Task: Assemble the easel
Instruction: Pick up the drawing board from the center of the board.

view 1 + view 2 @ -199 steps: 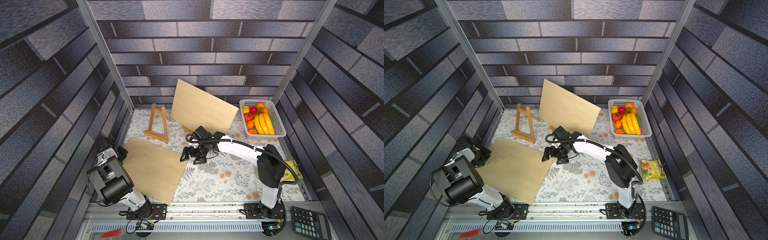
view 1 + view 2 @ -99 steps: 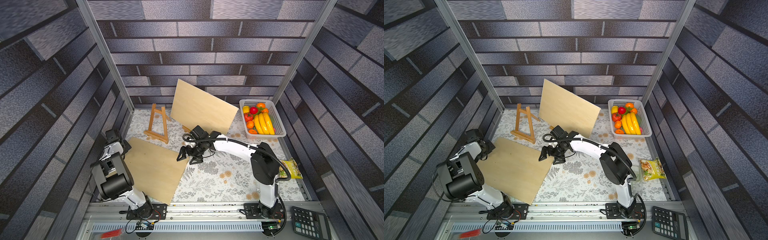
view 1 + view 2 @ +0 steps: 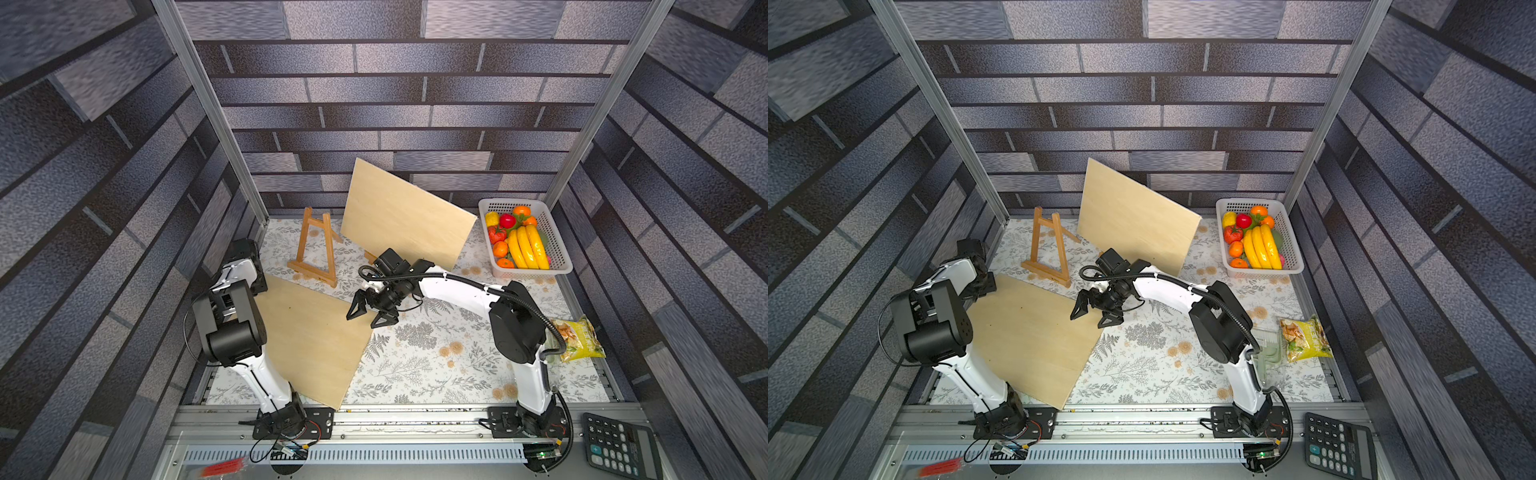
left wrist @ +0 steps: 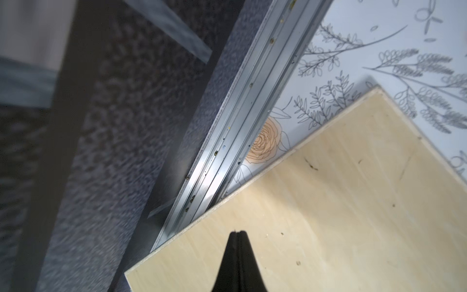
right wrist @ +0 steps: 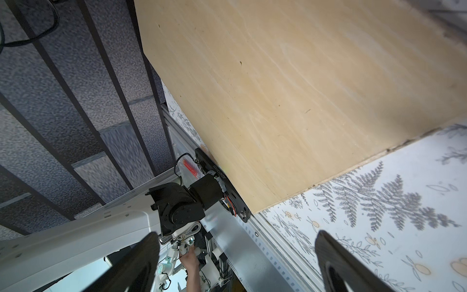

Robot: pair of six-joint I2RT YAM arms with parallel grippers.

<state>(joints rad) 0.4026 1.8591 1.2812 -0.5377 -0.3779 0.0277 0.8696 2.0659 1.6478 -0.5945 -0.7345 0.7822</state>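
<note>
At the back left of the bench point(image 3: 436, 365), the small wooden easel point(image 3: 314, 249) stands upright on its own legs, free of both arms. We see it the same way in both top views. Just beside it, toward the middle, a pale upright board point(image 3: 407, 220) rests on a second wooden easel, tilted with one corner high.

Nearer the front, a second flat board point(image 3: 311, 336) lies on the floral bench cover, turned at an angle, its near corner reaching the front rail.

Right claw point(image 3: 362, 321): jaws wide apart, nothing between them. It sits over the flat board's right-hand corner; the right wrist view shows both dark fingers point(image 5: 141, 257) spread, with the board's surface and edge ahead of them. We cannot tell whether a fingertip touches the wood.

Left claw point(image 4: 236, 233): jaws pressed together, gripping nothing. The left wrist view puts its tip over the flat board, close to the edge that runs by the aluminium side rail point(image 4: 227, 141). Contact with the board: cannot tell.

Along the right side of the bench we note a white basket point(image 3: 528, 273) of fruit, and a snack bag point(image 3: 579, 336) nearer the front. A calculator point(image 3: 619, 446) lies off the bench at the front right.
</note>
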